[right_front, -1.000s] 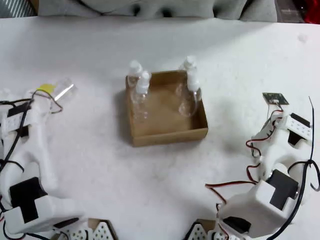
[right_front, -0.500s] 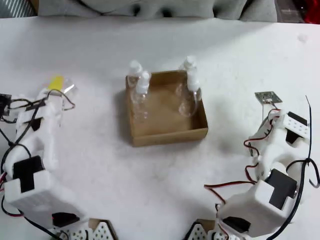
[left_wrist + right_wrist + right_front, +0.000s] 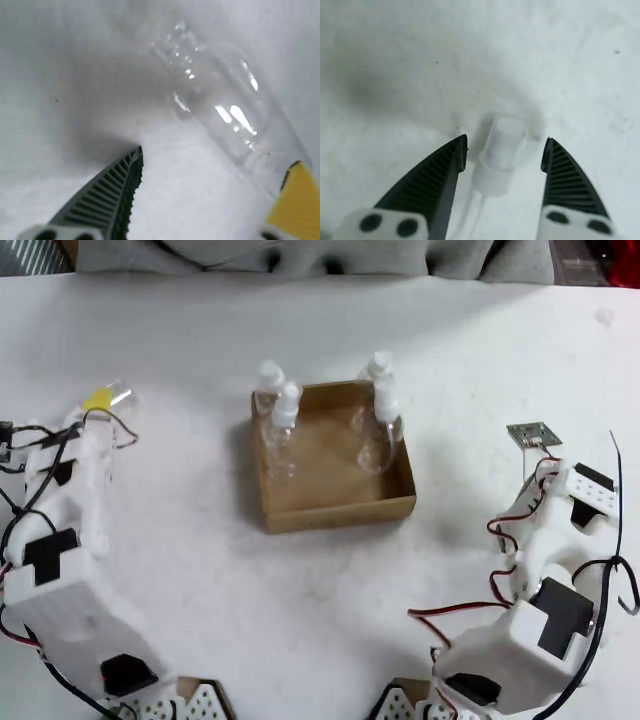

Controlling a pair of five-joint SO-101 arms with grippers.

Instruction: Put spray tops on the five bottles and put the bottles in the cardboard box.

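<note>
The coming move turns on the clear bottle. The spray top lies on the bench right between the tips of the right gripper, whose jaws stand wide with a clear gap on either side of it. Its long axis appears to run along the gripper's reach, with the wider collar and a thin tube toward the wrist, so closing should pinch it across its width.

That arm sits at about 3 o'clock from the cardboard box and is plainly the nearer one to the top.

At about 9 o'clock from the box, the left gripper also has its jaws spread. The clear bottle seems to lie on its side between them, close against the yellow jaw and well apart from the black one. Its long axis runs away from the wrist. Whether it carries a top is not clear.

Four bottles with tops stand in the box, in its corners at 10 to 11 and 1 to 2 o'clock.

The bench is a smooth white surface, likely to be firm under the tips. A grey cushioned edge borders it at 12 o'clock.
</note>
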